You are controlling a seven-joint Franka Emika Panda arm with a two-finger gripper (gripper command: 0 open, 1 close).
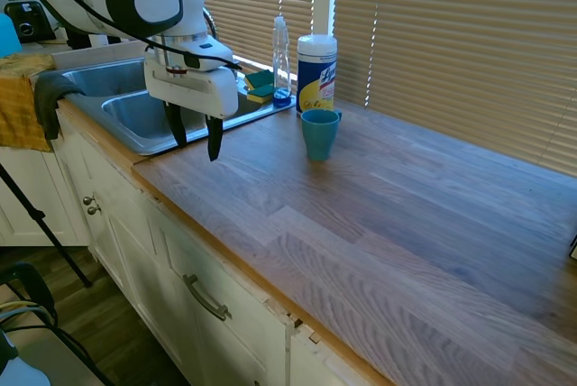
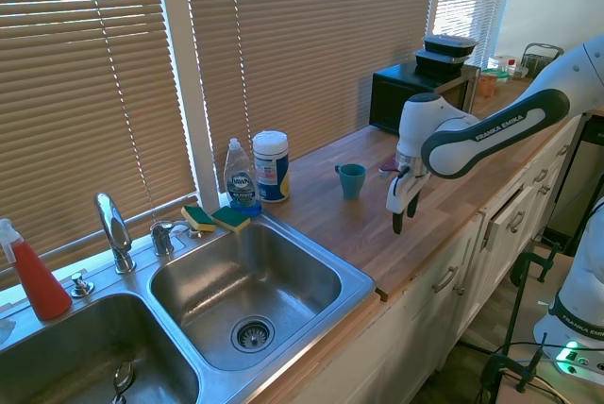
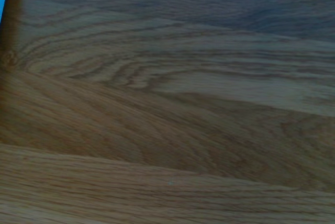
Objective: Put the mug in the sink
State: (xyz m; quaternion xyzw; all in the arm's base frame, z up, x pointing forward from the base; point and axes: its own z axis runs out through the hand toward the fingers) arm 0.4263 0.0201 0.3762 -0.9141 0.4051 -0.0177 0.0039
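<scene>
Mug [image 1: 319, 133] stands upright on the wooden counter [image 1: 406, 224], teal-blue, open mouth up, its small handle toward the window blinds [image 1: 451, 34]. Seen from the first exterior view, a white wipes canister with a yellow label [image 1: 316, 73] stands just beside it at 12 o'clock, and a clear dish soap bottle [image 1: 281, 61] stands at about 11 o'clock, at the back corner of the sink [image 1: 135, 120]. Two green and yellow sponges [image 1: 260, 86] lie on the sink's back rim next to that bottle. The tool [image 1: 194, 136] hangs at 9 o'clock from the mug, well apart from it, over the counter right by the sink's edge; its two dark fingers [image 1: 214, 137] point down, spread apart, with nothing between them. In the second exterior view the tall curved faucet [image 2: 113, 230] rises behind the two steel basins, and a red spray bottle [image 2: 33, 272] stands at 9 o'clock from it. The wrist view shows only blurred wood grain and a sliver of blue at one corner
</scene>
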